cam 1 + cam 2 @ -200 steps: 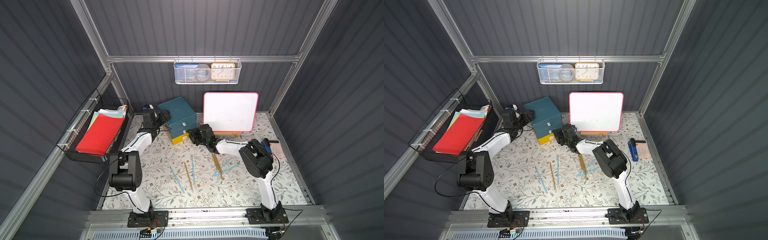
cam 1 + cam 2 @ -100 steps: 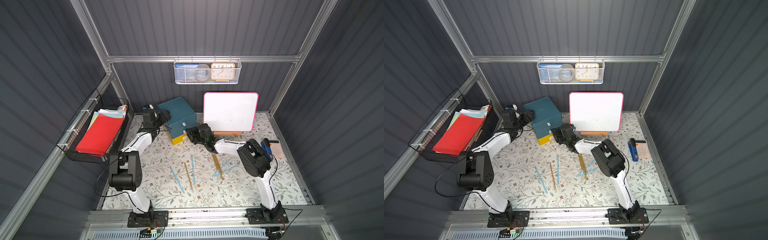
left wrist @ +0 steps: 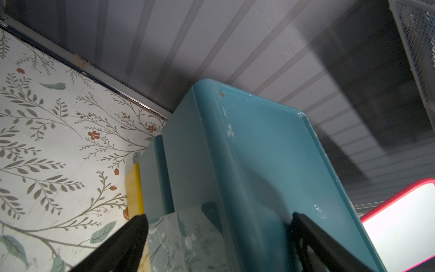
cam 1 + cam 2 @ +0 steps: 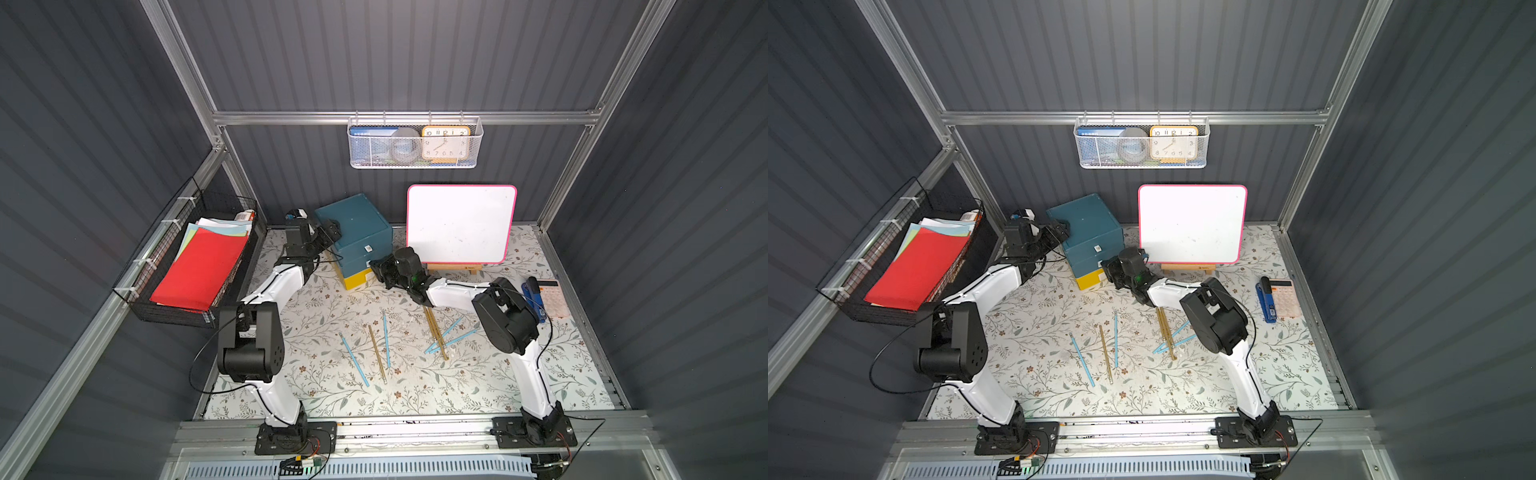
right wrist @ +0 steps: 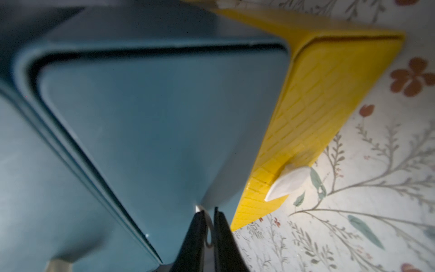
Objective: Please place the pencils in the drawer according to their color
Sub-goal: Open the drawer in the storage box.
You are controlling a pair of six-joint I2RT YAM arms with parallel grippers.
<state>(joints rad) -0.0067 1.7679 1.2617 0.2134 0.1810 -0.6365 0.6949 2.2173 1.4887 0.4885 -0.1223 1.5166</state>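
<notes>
A small teal cabinet (image 4: 353, 224) (image 4: 1084, 224) with a yellow bottom drawer (image 4: 358, 280) (image 5: 317, 94) stands at the back of the table. My right gripper (image 4: 372, 264) (image 4: 1104, 264) (image 5: 209, 212) is shut on the small white tab handle (image 5: 199, 208) of the teal drawer above the yellow one. My left gripper (image 4: 332, 228) (image 4: 1061, 227) (image 3: 219, 217) is open, its fingers astride the cabinet's upper left edge. Light blue pencils (image 4: 354, 359) (image 4: 1082, 359) and golden-yellow pencils (image 4: 434, 332) (image 4: 1166, 332) lie loose mid-table. All drawers look closed.
A pink-framed whiteboard (image 4: 459, 224) stands on an easel right of the cabinet. A blue stapler (image 4: 532, 297) and a calculator (image 4: 550, 297) lie at the right edge. A wire tray of papers (image 4: 195, 266) hangs on the left wall, and a mesh basket with a clock (image 4: 415, 143) on the back wall.
My right gripper has moved slightly in toward the cabinet front and closed on the drawer's tab handle. The left arm and the pencils have not moved.
</notes>
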